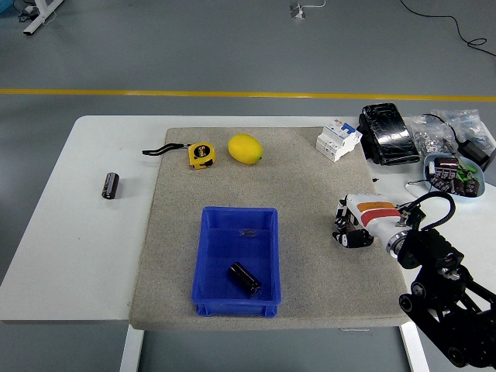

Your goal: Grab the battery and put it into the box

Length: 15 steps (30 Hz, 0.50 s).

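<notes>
A black battery (244, 278) lies inside the blue box (217, 298), toward its near right corner. The box sits on the grey mat (294, 186) near the table's front. A second black battery (111, 185) lies on the bare white table at the far left. My right hand (350, 229) hovers low over the mat's right side, well right of the box, its fingers curled and holding nothing. The black right arm (446, 302) comes in from the lower right corner. My left hand is out of view.
A yellow tape measure (201, 154) and a lemon (245, 149) lie at the mat's far edge. A white breaker (338, 139), a black pouch (387, 133), bagged parts (438, 133) and a blue bowl of parts (456, 173) crowd the far right.
</notes>
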Available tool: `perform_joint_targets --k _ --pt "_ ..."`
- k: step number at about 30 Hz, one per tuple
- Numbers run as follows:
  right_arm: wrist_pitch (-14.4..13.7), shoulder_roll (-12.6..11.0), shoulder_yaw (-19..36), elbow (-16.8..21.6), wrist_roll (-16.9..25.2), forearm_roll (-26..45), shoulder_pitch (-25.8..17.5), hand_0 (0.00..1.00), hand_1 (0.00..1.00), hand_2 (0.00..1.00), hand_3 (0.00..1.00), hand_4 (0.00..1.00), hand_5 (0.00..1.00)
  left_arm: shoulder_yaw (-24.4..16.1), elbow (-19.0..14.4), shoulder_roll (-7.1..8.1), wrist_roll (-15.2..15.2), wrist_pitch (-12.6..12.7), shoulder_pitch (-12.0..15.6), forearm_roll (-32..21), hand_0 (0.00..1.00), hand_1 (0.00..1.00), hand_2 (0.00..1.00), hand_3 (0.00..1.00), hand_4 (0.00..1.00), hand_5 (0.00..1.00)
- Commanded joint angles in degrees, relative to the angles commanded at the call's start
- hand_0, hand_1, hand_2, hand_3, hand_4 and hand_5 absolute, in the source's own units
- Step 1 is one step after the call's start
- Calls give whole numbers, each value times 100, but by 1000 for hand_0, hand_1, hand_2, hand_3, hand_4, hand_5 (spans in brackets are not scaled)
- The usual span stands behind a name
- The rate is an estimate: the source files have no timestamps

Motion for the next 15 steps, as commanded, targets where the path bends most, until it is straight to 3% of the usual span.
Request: perform_joint_targets --k 15 --pt "180 -74 85 98 -53 -108 -23 392 395 442 437 787 174 -16 1 5 7 4 35 7 584 543 605 619 616 694"
